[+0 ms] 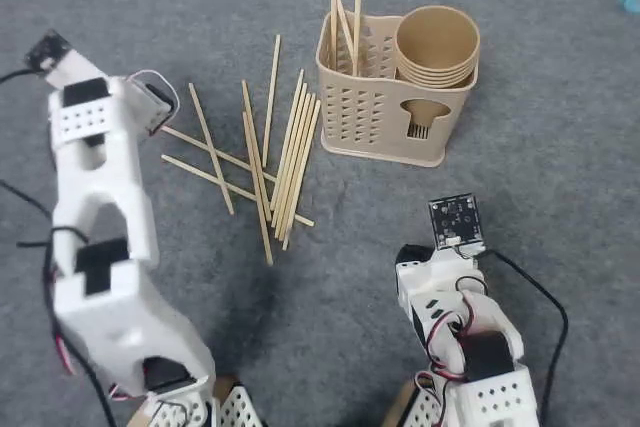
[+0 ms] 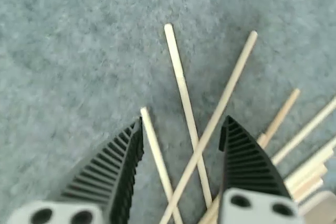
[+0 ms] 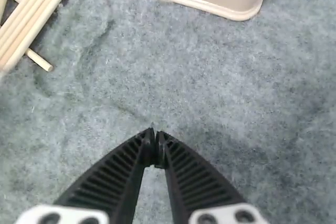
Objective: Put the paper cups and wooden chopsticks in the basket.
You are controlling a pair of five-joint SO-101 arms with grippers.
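Grey felt-like fabric covers the surface [image 1: 560,147]. At its left side the left gripper [image 2: 184,120] hangs low with its jaws wide apart, straddling the near ends of two crossed sticks from the scatter. The loose chopsticks [image 1: 290,152] lie flat in the middle of the surface: a tight bundle of several side by side, with others fanned and crossing to its left.

They look light, stiff and smooth, so one is likely to roll or pivot if pinched near a tip. A hold close to the middle, across the width, should keep it level. Where two cross, closing there risks taking both or flicking one away.

Right of the scatter stands the basket [image 1: 370,112], a beige perforated caddy with two compartments. Its left one holds a few standing chopsticks [image 1: 333,22] leaning against the wall; its right one holds the nested paper cups [image 1: 436,47], stacked upright and filling it. The cups appear already placed, so the remaining work is judged to be the sticks.

Farthest right and nearer the arm bases, the right gripper [image 3: 154,148] is closed on nothing, tips meeting above bare fabric just short of the basket's base.
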